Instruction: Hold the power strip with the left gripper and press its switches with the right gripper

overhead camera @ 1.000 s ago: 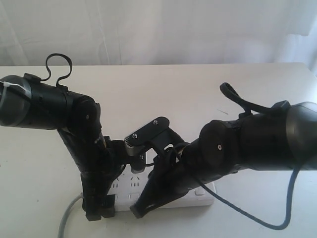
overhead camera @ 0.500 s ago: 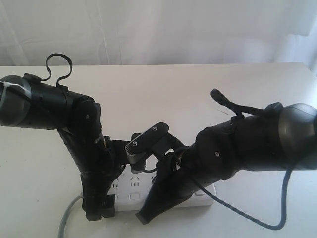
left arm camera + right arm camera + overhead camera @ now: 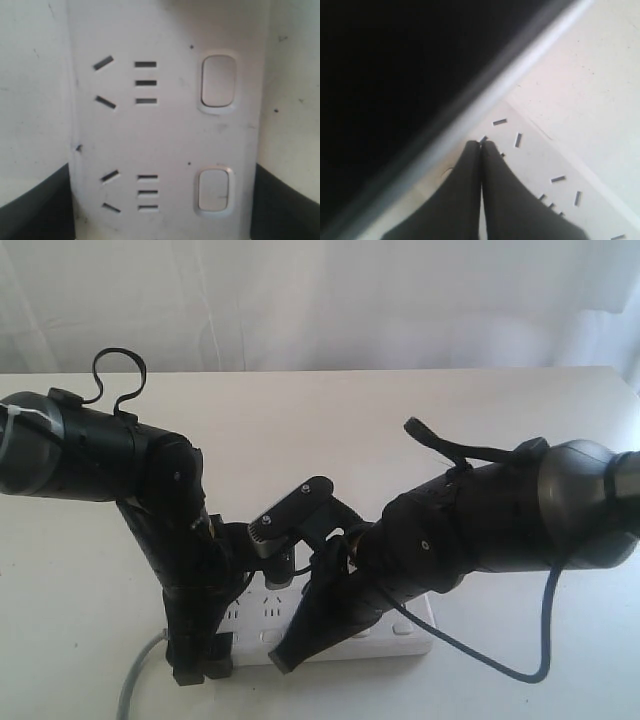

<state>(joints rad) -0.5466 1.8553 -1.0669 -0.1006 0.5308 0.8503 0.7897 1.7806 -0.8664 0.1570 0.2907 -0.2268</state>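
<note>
The white power strip [image 3: 412, 638] lies flat near the table's front edge, and its grey cord [image 3: 135, 687] trails off to the left. My left gripper [image 3: 200, 672] stands over its left end. In the left wrist view its black fingers [image 3: 35, 210] press against both long edges of the power strip [image 3: 170, 135], so it is shut on it. Two switches [image 3: 218, 81] show there, beside the socket slots. My right gripper [image 3: 283, 662] is shut, with its joined tips [image 3: 481, 145] down at the strip's face next to socket slots [image 3: 518, 139]. No switch shows under those tips.
The pale table top [image 3: 330, 430] runs back to a white curtain [image 3: 320, 300]. The two black arms crowd together over the strip, and the right arm's cable [image 3: 500, 665] loops down at the front right. A dark blurred mass [image 3: 395, 75] fills half the right wrist view.
The right arm has swung a little to the left and rolled, and its shut tips have shifted slightly along the strip. The left arm and the strip have not moved.
</note>
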